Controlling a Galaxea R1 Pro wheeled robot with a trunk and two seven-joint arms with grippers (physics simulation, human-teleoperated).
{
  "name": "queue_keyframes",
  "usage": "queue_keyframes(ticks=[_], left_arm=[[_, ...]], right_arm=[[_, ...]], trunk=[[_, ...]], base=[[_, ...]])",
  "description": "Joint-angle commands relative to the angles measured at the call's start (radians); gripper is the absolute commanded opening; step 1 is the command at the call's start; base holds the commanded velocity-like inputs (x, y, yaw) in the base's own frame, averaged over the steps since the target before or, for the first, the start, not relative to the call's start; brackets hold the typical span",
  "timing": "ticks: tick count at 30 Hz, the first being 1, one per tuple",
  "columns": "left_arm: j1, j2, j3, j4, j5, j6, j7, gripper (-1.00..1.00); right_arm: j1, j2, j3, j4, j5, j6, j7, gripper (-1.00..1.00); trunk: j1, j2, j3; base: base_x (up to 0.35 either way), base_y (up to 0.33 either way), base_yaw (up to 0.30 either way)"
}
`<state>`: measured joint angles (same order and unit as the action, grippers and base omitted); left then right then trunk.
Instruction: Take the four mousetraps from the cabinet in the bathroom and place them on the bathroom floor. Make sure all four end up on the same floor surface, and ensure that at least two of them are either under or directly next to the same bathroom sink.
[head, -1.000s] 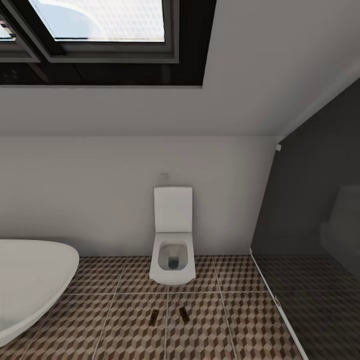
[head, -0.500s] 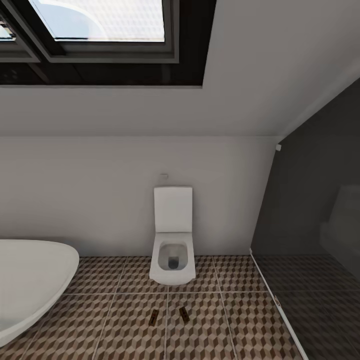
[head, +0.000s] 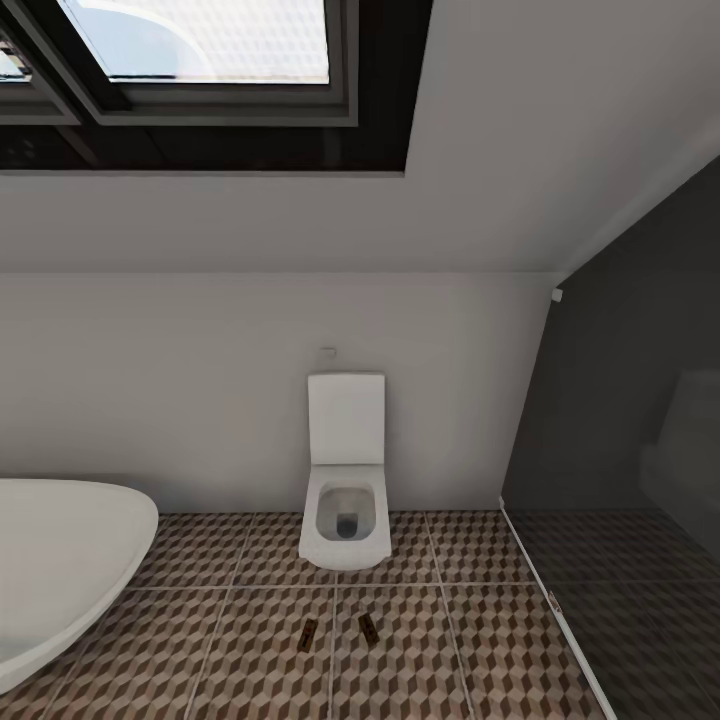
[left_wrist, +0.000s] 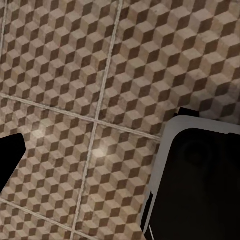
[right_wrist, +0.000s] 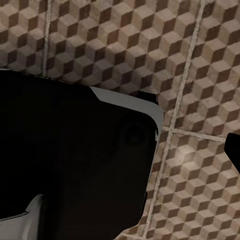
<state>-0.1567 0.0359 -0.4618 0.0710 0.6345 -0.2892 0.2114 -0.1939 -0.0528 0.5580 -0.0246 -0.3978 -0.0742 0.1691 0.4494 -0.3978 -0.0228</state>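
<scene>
Overhead, both wrists above bathroom floor (left_wrist: 75, 75)

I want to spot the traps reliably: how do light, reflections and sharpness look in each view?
Head view: even, soft light; the two mousetraps are small and slightly blurred on the bathroom floor; the dark glossy panel carries a faint reflection. Left wrist view: a pale glare spot on the tiles. Right wrist view: similar glare.

The cube-patterned bathroom floor (head: 470, 640) carries two mousetraps (head: 308, 634) (head: 367, 627) lying side by side, apparently flat, just before the white toilet (head: 345, 520); a bathtub (head: 60, 560) stands leftward.
</scene>
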Motion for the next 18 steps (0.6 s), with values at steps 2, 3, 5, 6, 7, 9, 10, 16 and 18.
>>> queue_keyframes(ticks=[2, 3, 5, 6, 7, 9, 10, 16, 18], left_arm=[[-0.001, -0.001, -0.006, 0.003, 0.002, -0.004, 0.002, 1.0], [-0.001, -0.001, -0.006, 0.003, 0.002, -0.004, 0.002, 1.0], [-0.001, -0.001, -0.006, 0.003, 0.002, -0.004, 0.002, 1.0], [-0.001, -0.001, -0.006, 0.003, 0.002, -0.004, 0.002, 1.0], [-0.001, -0.001, -0.006, 0.003, 0.002, -0.004, 0.002, 1.0], [-0.001, -0.001, -0.006, 0.003, 0.002, -0.004, 0.002, 1.0], [-0.001, -0.001, -0.006, 0.003, 0.002, -0.004, 0.002, 1.0], [-0.001, -0.001, -0.006, 0.003, 0.002, -0.004, 0.002, 1.0], [-0.001, -0.001, -0.006, 0.003, 0.002, -0.004, 0.002, 1.0]], right_arm=[[-0.001, 0.0, 0.008, 0.001, -0.01, -0.004, 0.004, 1.0], [-0.001, 0.0, 0.008, 0.001, -0.01, -0.004, 0.004, 1.0], [-0.001, 0.0, 0.008, 0.0, -0.011, -0.004, 0.004, 1.0], [-0.001, 0.001, 0.008, 0.0, -0.011, -0.004, 0.004, 1.0], [-0.001, 0.001, 0.008, 0.0, -0.011, -0.004, 0.004, 1.0], [-0.001, 0.001, 0.008, 0.0, -0.012, -0.004, 0.004, 1.0], [-0.001, 0.001, 0.008, 0.0, -0.012, -0.004, 0.004, 1.0], [-0.001, 0.001, 0.008, 0.0, -0.012, -0.004, 0.004, 1.0], [-0.001, 0.001, 0.008, 0.0, -0.012, -0.004, 0.004, 1.0]], trunk=[[0.001, -0.002, -0.002], [0.001, -0.002, -0.002], [0.001, -0.002, -0.002], [0.001, -0.002, -0.002], [0.001, -0.002, -0.002], [0.001, -0.002, -0.002], [0.001, -0.002, -0.002], [0.001, -0.002, -0.002], [0.001, -0.002, -0.002]], base=[[0.0, 0.0, 0.0], [0.0, 0.0, 0.0], [0.0, 0.0, 0.0], [0.0, 0.0, 0.0], [0.0, 0.0, 0.0], [0.0, 0.0, 0.0], [0.0, 0.0, 0.0], [0.0, 0.0, 0.0], [0.0, 0.0, 0.0]])
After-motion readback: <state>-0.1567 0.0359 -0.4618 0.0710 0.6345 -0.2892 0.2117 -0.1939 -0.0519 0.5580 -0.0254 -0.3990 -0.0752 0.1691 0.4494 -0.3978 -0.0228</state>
